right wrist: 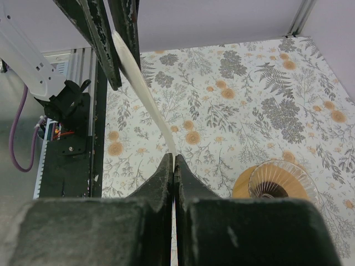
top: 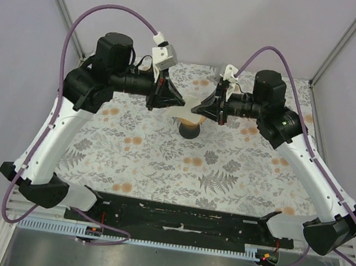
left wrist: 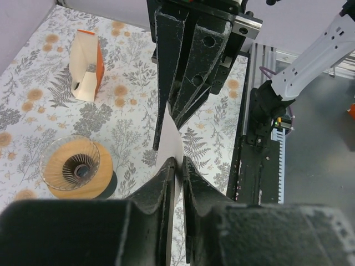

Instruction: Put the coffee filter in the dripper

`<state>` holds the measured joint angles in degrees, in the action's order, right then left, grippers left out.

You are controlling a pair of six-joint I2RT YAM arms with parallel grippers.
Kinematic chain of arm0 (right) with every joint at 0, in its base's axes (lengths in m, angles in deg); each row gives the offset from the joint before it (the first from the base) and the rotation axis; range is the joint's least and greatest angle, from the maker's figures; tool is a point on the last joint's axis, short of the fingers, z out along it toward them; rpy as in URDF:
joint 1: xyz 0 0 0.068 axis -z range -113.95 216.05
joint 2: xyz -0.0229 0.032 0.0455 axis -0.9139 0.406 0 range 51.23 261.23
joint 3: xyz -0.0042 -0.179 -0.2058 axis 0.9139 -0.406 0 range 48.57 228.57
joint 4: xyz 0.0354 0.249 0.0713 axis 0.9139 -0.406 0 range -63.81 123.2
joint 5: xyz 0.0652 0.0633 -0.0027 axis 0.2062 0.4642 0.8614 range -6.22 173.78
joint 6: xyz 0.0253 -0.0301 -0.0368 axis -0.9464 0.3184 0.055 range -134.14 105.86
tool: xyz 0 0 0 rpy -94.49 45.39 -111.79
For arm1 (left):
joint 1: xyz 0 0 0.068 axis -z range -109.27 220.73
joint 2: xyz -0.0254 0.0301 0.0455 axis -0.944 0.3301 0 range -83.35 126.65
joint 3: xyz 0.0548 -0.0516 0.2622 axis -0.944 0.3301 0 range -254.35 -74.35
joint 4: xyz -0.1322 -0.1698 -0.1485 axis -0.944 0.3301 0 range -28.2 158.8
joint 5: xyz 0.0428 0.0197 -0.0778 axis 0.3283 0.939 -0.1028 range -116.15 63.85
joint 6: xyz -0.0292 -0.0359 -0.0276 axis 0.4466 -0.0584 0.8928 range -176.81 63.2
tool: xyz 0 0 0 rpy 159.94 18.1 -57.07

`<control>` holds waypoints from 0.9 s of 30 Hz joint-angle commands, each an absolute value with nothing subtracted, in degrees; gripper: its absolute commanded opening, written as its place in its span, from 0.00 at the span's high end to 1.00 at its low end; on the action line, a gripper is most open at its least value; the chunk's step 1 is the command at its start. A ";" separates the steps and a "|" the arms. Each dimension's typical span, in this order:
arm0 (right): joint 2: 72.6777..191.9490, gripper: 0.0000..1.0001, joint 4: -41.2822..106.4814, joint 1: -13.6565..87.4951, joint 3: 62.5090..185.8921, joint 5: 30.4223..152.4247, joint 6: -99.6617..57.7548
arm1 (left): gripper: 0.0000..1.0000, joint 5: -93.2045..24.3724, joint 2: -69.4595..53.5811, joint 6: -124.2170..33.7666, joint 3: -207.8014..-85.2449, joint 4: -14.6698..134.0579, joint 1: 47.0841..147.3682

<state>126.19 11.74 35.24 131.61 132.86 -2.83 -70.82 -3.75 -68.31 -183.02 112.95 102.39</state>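
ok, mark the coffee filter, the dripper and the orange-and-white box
coffee filter (left wrist: 169, 145): left wrist view, middle of the white sheet.
dripper (left wrist: 105, 172): left wrist view, orange-brown rim, right side.
orange-and-white box (left wrist: 84, 69): left wrist view, pale face.

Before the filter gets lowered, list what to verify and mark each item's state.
1. The left pincer is shut on the coffee filter: ok.
2. The right pincer is shut on it: ok.
3. The filter is spread into a cone: not ok, it looks flat.
4. The dripper is upright and empty: ok.
5. The filter is centred over the dripper: cannot tell.
6. The box is apart from the dripper: ok.
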 commanded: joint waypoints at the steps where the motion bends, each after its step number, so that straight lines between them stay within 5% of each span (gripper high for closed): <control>1: 125.68 1.00 13.07 35.02 131.71 133.43 -3.59 | 0.85 -73.36 -3.01 -66.82 -182.11 110.84 103.16; 8: 123.48 1.00 12.63 34.50 129.52 141.61 0.80 | 0.64 -62.37 -3.89 -71.04 -181.85 111.46 103.25; 12: 123.22 0.99 12.63 34.23 129.60 141.44 0.71 | 0.75 -65.17 -4.07 -70.96 -180.27 111.10 103.25; 18: 123.48 0.99 12.54 34.32 130.48 141.26 0.89 | 0.76 -72.64 -4.95 -71.48 -177.10 111.19 103.25; 22: 123.48 0.98 12.37 34.32 130.66 139.07 1.15 | 0.96 -72.74 -5.82 -72.01 -176.31 111.63 103.25; 25: 123.83 0.90 12.01 34.32 130.13 135.73 1.42 | 0.98 -71.86 -6.27 -73.15 -176.31 112.77 103.33; 27: 123.74 0.76 11.84 34.32 129.95 134.50 1.59 | 0.98 -70.90 -6.53 -73.24 -175.87 112.86 103.25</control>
